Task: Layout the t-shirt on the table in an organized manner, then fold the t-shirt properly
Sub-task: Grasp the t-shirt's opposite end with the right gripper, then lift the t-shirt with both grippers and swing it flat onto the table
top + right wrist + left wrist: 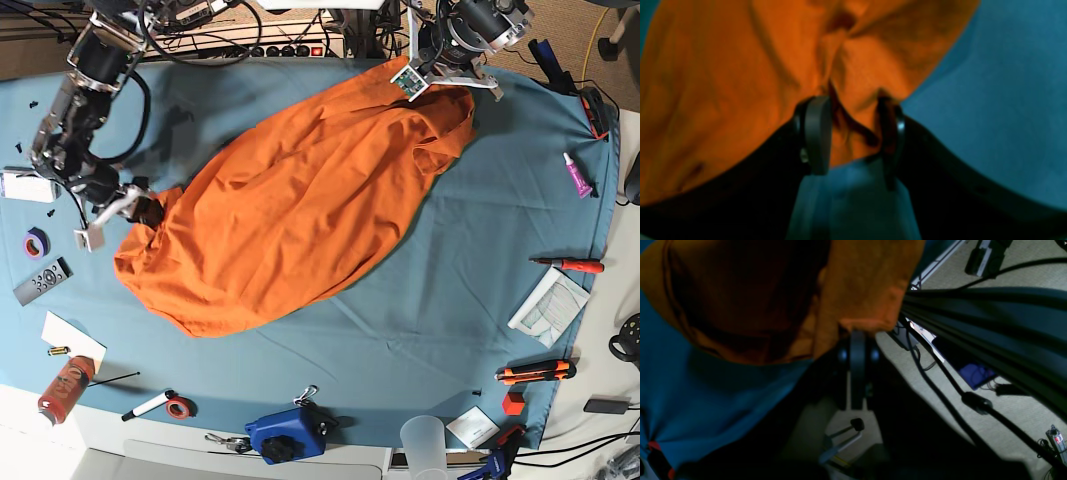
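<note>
Left gripper [857, 336] jaws clenched on t-shirt [290, 210] edge; right gripper [853, 133] jaws spread, straddling bunched t-shirt fabric on tabletop [450, 300].

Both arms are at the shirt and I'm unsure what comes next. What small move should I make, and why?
Probably shut the right gripper on the fold between its jaws. They stand open around a bunched edge of the shirt, while the left gripper is already shut on the opposite edge. With both ends held, the shirt, crumpled on the table, could be pulled flat.
</note>
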